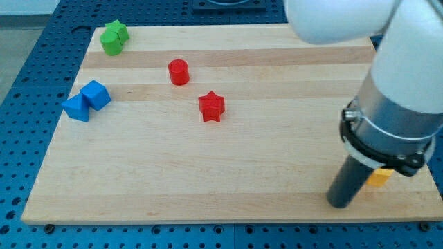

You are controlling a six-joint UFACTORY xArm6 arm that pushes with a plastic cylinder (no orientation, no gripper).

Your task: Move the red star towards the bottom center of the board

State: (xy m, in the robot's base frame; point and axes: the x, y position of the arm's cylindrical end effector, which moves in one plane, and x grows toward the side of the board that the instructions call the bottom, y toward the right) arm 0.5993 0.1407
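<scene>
Scanning leftward to rightward: blue blocks (86, 101), green blocks (114, 37), red cylinder (178, 72), then the red star (211, 106) mid-bench (208, 180). My tip (339, 202) sits well right, beside a yellow block (378, 178); no jaws exist. It should circle above the star, then push downward.

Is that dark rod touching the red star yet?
Apart. The camera view shows my tip near the board's lower right, beside a yellow block, with a wide stretch of bare wooden board between it and the red star.
</scene>
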